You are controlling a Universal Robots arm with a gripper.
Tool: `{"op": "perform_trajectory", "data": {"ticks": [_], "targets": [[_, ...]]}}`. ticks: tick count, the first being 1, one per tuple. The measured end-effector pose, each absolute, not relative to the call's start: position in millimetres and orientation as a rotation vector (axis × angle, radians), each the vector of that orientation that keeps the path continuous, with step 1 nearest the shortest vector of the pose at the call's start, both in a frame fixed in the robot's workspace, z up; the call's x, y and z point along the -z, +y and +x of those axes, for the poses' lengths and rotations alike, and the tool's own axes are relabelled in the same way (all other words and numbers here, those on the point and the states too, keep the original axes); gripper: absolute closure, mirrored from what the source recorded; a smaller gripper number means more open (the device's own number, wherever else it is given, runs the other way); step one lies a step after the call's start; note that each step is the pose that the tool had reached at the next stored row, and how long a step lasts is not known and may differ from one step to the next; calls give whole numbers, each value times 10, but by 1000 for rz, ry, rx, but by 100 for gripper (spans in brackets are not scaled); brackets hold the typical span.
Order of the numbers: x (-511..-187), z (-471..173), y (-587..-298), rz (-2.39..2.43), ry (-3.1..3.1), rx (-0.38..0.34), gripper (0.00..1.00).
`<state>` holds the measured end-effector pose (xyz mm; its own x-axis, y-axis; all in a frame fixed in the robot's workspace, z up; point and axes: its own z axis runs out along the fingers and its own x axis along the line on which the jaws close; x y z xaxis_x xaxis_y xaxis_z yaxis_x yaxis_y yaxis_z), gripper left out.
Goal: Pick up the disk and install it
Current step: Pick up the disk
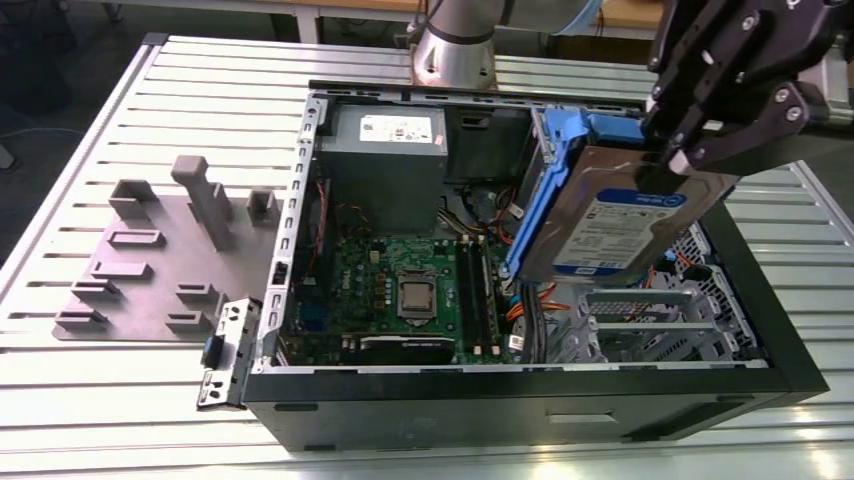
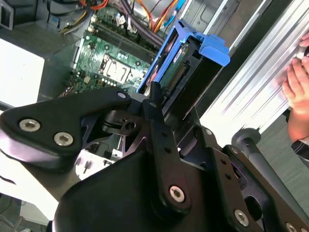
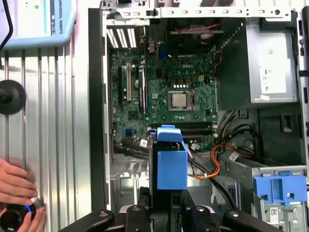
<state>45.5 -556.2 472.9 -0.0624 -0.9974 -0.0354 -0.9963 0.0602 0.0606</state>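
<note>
The disk [image 1: 607,225] is a silver drive with a blue-and-white label in a blue carrier. It hangs tilted over the open computer case [image 1: 534,395], above the drive cage [image 1: 647,320] on the exterior view's right. My gripper [image 1: 671,165] is shut on the disk's upper end. In the second wrist view the disk [image 2: 190,53] shows edge-on beyond the black fingers [image 2: 155,104]. In the first wrist view the disk's blue carrier [image 3: 170,166] sticks out from the gripper [image 3: 166,215] over the case's interior.
Inside the case lie the motherboard [image 1: 400,285], a grey power supply [image 1: 387,150] and loose cables [image 3: 217,154]. Another blue carrier [image 3: 280,188] sits in a bay. A grey fixture plate [image 1: 160,260] with posts lies beside the case. A person's hand [image 3: 17,183] rests by the table's edge.
</note>
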Motion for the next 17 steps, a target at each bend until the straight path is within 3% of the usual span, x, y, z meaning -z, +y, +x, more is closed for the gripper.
{"op": "perform_trajectory", "data": {"ticks": [17], "targets": [[-4725,776,-5708,2140,-2276,107,65]]}}
